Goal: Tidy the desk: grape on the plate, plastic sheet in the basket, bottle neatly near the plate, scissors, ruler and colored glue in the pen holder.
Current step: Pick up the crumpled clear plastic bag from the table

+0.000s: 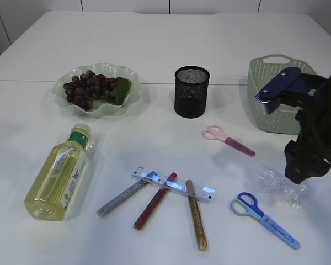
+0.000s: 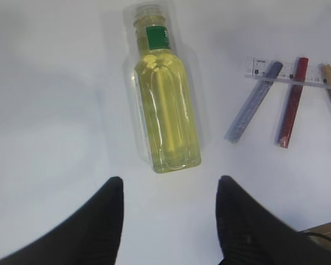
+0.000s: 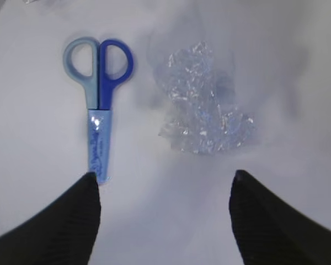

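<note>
Blue scissors (image 1: 263, 216) beside plastic sheet (image 1: 281, 185); R gripper (image 3: 164, 190) hovers above, spread wide, empty.

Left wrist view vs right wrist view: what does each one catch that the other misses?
Left wrist only: the bottle lying on its side, the ruler and three glue sticks across it. Right wrist only: the blue scissors and the crumpled plastic sheet, side by side, apart. Both: white table, and open, empty jaws on the left gripper and the right gripper.
</note>
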